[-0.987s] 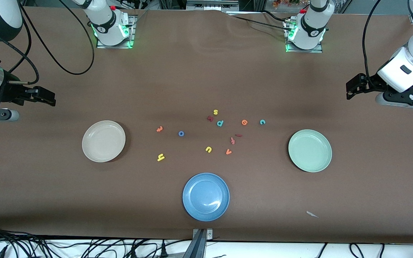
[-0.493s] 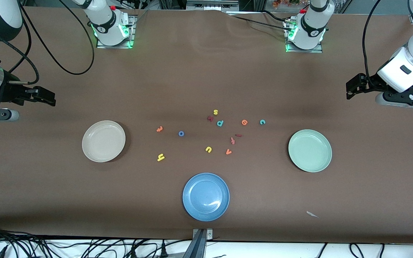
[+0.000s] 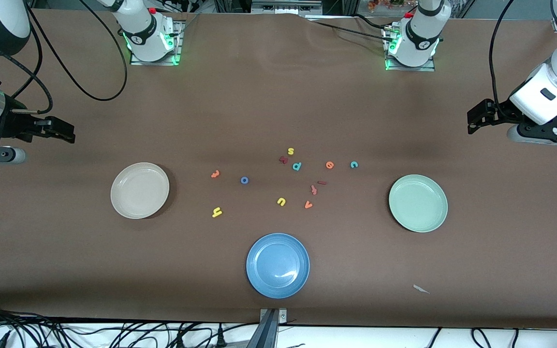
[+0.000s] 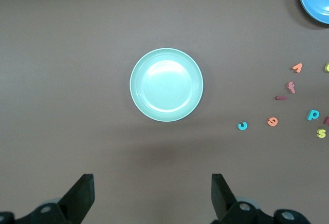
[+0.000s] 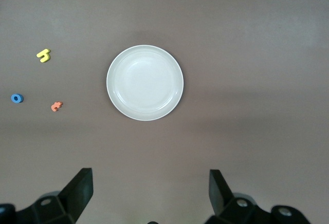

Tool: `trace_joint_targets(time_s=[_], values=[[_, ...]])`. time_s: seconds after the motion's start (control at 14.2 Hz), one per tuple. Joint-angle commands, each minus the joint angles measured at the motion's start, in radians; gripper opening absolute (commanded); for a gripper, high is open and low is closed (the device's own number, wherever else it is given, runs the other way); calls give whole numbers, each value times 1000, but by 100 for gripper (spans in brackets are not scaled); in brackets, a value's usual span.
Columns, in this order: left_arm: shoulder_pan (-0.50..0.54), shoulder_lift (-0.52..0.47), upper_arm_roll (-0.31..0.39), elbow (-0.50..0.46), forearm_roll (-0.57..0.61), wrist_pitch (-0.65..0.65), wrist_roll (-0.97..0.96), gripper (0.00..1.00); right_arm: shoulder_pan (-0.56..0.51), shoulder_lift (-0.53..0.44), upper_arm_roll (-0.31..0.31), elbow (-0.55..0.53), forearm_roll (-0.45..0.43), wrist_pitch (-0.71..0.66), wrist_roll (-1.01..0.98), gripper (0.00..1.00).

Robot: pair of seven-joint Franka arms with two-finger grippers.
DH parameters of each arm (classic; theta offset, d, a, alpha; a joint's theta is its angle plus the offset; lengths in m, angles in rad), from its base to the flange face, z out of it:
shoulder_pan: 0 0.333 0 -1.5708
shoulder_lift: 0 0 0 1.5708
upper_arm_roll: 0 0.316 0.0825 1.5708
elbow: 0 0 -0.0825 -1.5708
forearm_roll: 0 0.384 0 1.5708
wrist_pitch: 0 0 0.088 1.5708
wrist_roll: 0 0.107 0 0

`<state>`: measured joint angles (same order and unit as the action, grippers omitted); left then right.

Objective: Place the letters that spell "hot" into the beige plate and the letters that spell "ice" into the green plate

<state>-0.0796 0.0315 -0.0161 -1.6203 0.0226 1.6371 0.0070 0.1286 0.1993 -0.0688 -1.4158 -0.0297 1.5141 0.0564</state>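
A: Start with the front view. Where are the plates?

B: The beige plate [image 3: 139, 190] sits toward the right arm's end of the table, the green plate [image 3: 418, 203] toward the left arm's end, and a blue plate [image 3: 278, 265] lies between them, nearest the camera. All three hold nothing.

A: And the letters?

B: Scattered on the brown table [image 3: 278, 106] between the beige and green plates. The orange "t" [image 3: 215, 174], blue "o" [image 3: 244, 180] and yellow "h" [image 3: 216, 211] lie closest to the beige plate. The orange "e" [image 3: 329, 165], teal "c" [image 3: 354, 164] and dark red "i" [image 3: 322, 182] lie closer to the green plate. Among them are a yellow "s" [image 3: 290, 151], a teal "p" [image 3: 297, 166], a yellow "u" [image 3: 281, 201] and an orange "v" [image 3: 308, 205].

A: The grippers?

B: The right gripper [image 3: 65, 131] hangs over bare table at its own end; the left gripper [image 3: 474, 120] does the same at the other end. Both arms wait.

A: The left wrist view?

B: The left gripper's fingers [image 4: 82, 196] stand wide apart with nothing between them, above the table; the green plate lies ahead.

A: The right wrist view?

B: Its fingers [image 5: 79, 188] are spread too, holding nothing, with the beige plate ahead and the "h", "o" and "t" beside it.
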Motion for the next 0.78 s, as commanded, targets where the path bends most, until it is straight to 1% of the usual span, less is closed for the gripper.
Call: trace_joint_targets(time_s=[0.0, 0.7], values=[[3, 10, -1, 28, 11, -22, 7, 100, -3, -21, 1, -25, 17, 11, 5, 100], [4, 8, -1, 28, 11, -22, 13, 100, -3, -21, 1, -25, 19, 12, 5, 100]])
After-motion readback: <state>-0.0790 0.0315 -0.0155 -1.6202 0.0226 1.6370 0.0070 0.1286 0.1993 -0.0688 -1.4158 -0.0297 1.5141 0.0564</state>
